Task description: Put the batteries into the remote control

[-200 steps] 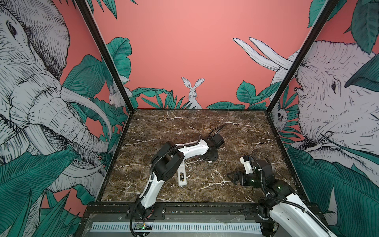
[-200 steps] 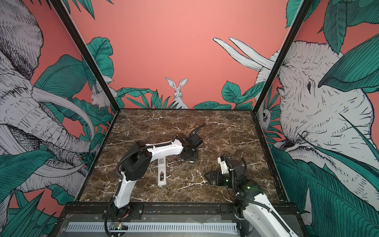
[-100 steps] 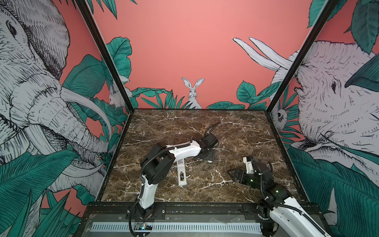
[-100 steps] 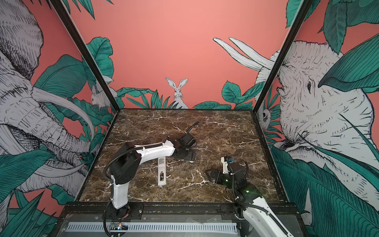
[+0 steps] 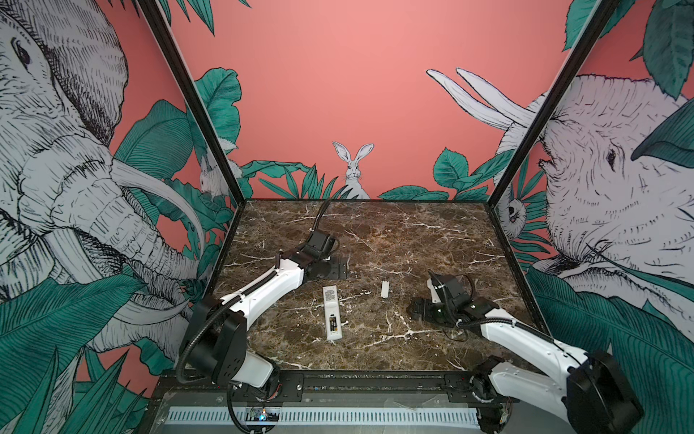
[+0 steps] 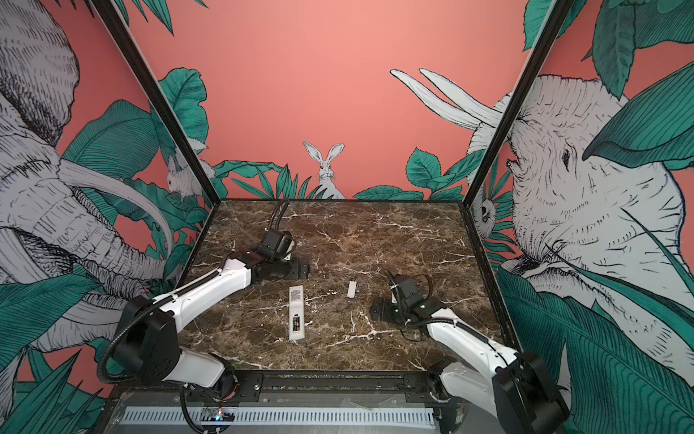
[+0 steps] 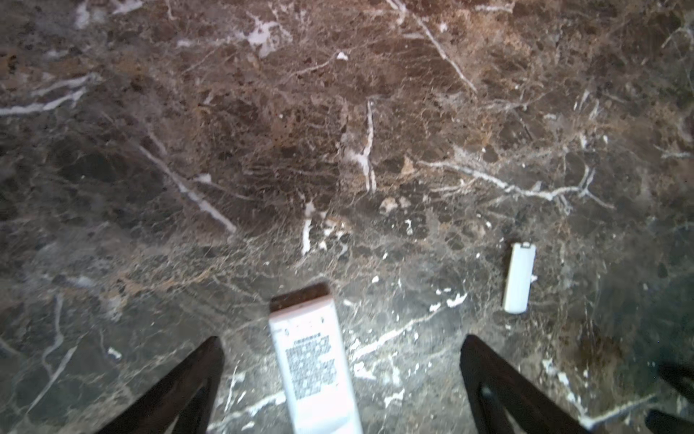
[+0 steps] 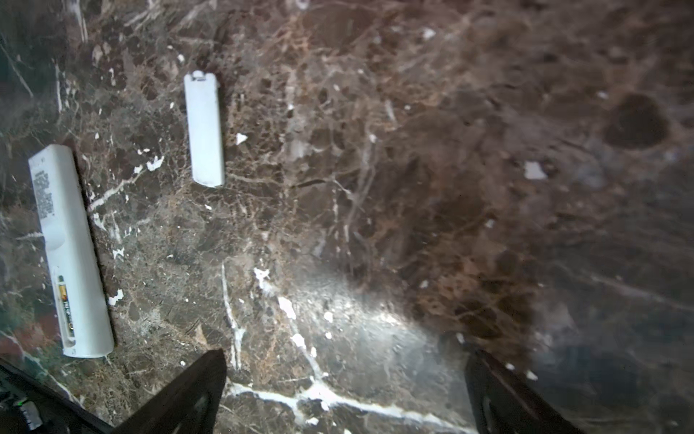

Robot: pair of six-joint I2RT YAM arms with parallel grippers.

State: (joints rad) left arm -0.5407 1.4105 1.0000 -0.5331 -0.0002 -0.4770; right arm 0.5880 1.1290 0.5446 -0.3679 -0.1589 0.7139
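Left gripper (image 7: 342, 340) is spread wide, holding nothing, right by the label end of the remote control (image 5: 332, 313). Right gripper (image 8: 346, 354) gapes empty too. The remote lies back-up mid-table, a battery (image 8: 65, 304) in its open bay, with a loose white cover (image 5: 385, 288) nearby. Brown marble tabletop (image 5: 413, 240), pink jungle-mural walls (image 5: 338, 75).

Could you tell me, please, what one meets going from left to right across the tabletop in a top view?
Remote control → short white plastic piece → right gripper.

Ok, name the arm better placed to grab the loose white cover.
Right: the open right gripper is nearer the white cover, which lies on its side of the remote control; the left gripper is farther.
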